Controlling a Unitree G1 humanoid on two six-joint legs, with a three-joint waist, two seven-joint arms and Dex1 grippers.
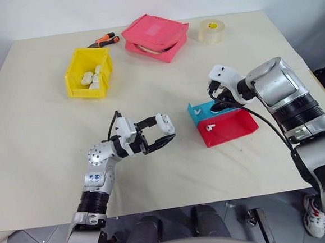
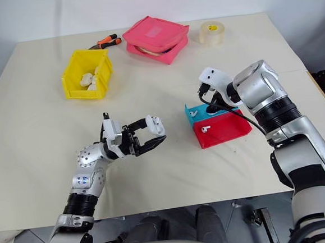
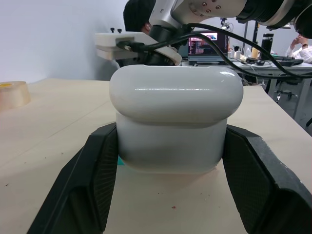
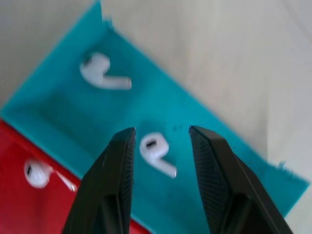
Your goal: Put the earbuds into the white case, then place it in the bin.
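Observation:
My left gripper [image 1: 162, 130] is shut on the white case [image 1: 164, 122], holding it a little above the table's middle; both black fingers [image 3: 92, 180] press the sides of the white case [image 3: 175, 117]. To the right, my right gripper [image 4: 162, 130] points down into the blue tray [image 4: 63, 112] and is open. One earbud [image 4: 156, 153] lies between its fingers, untouched. A second earbud [image 4: 103, 74] lies further along the same tray. A third earbud [image 1: 210, 127] lies in the red tray [image 1: 236, 128]. The yellow bin [image 1: 74, 78] stands at the back left.
Several white cases lie inside the bin. A pink zip pouch [image 1: 156, 36], a tape roll [image 1: 211, 30] and orange-handled pliers [image 1: 104, 40] lie along the far edge. The two trays sit side by side right of the table's middle.

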